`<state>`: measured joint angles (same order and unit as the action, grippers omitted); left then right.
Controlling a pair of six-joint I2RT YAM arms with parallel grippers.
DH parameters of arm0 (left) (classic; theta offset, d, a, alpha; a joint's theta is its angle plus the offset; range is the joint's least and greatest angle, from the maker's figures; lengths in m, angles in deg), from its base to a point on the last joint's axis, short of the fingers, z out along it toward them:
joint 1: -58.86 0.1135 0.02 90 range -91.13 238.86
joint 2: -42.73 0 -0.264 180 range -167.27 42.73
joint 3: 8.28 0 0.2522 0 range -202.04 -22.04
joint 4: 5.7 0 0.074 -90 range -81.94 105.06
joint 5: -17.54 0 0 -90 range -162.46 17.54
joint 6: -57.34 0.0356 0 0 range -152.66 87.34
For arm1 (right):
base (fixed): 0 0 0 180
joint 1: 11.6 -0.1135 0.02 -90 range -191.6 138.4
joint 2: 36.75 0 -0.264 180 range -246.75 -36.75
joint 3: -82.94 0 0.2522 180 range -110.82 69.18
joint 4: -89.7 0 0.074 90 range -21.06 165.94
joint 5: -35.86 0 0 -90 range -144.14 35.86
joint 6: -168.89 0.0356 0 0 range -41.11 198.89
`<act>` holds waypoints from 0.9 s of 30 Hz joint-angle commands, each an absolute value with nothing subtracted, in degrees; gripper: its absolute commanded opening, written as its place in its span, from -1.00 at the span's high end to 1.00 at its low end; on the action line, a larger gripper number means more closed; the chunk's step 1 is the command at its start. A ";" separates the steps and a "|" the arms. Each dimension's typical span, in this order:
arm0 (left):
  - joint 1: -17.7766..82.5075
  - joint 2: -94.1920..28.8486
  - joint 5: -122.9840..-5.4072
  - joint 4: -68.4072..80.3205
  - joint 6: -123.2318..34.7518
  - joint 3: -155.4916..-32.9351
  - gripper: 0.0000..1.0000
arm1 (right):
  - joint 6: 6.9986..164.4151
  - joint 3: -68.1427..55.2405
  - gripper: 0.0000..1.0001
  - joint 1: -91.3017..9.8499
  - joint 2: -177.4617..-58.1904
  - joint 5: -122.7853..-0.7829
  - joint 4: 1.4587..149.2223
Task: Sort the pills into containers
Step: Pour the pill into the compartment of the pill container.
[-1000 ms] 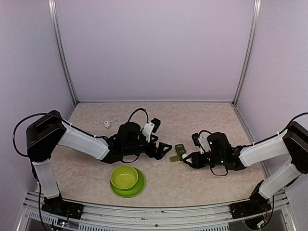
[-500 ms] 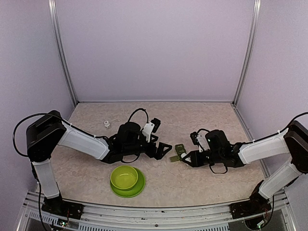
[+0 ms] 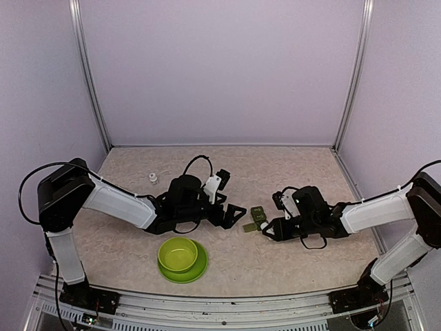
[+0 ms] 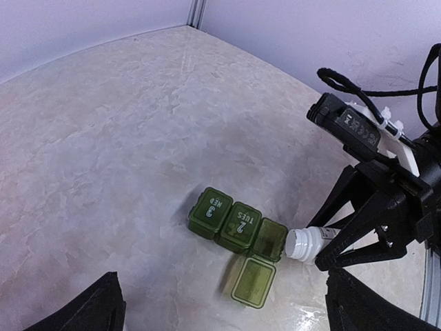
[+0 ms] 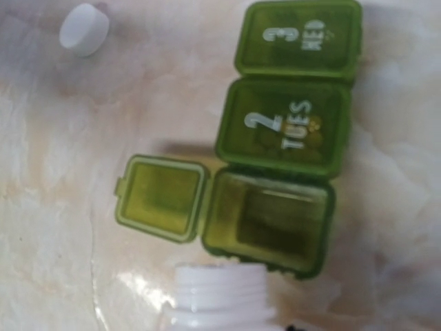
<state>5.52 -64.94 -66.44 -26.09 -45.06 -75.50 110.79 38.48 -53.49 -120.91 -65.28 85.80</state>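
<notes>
The containers [image 4: 238, 225], a dark green strip of three compartments, lie between the two arms. The lids marked 3 WED [image 5: 298, 38] and 2 TUES [image 5: 282, 124] are closed. The third compartment [image 5: 272, 221] stands open with its lid [image 5: 162, 196] folded flat, and it looks empty. No pills show in any view. My right gripper [image 4: 318, 249] is shut on a white bottle [image 4: 303, 245], tipped on its side. The bottle's open mouth [image 5: 219, 296] sits right at the rim of the open compartment. My left gripper [image 3: 234, 212] hangs open just left of the box [image 3: 257, 215], holding nothing.
The bottle's white cap [image 3: 152, 178] lies on the table at the back left and shows as a white disc [image 5: 84, 29] in the right wrist view. A lime-green bowl [image 3: 178, 254] on its plate [image 3: 198, 270] stands near the front, under the left arm.
The right wrist has stayed still by the box with the bottle. The left arm has stayed still.
</notes>
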 commanded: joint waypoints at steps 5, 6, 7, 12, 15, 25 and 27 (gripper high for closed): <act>5.69 -64.18 -65.77 -25.78 -44.10 -76.27 -0.98 | 111.85 35.90 1.00 -53.94 -121.57 -64.13 83.16; 5.69 -64.17 -65.78 -25.78 -44.11 -76.27 -0.98 | 111.85 35.94 1.00 -53.94 -121.71 -64.16 83.15; 5.69 -64.23 -65.78 -25.78 -44.11 -76.27 -0.98 | 111.97 35.88 1.00 -53.92 -121.79 -64.12 83.03; 5.69 -64.14 -65.78 -25.69 -44.02 -76.27 -0.98 | 112.28 35.36 1.00 -53.93 -122.21 -64.08 82.11; 5.64 -64.14 -65.79 -25.69 -44.02 -76.27 -0.98 | 112.61 34.97 1.00 -53.88 -122.50 -63.85 81.32; 5.60 -63.92 -65.87 -25.60 -43.84 -76.27 -0.98 | 113.04 34.00 1.00 -53.88 -123.14 -63.74 80.20; 5.60 -63.88 -65.87 -25.60 -43.76 -76.21 -0.97 | 113.14 33.57 1.00 -53.92 -123.31 -63.79 79.40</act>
<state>5.52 -64.92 -66.41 -26.09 -44.91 -75.50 112.54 35.42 -53.49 -122.26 -64.34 82.00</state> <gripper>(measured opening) 0.988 0.326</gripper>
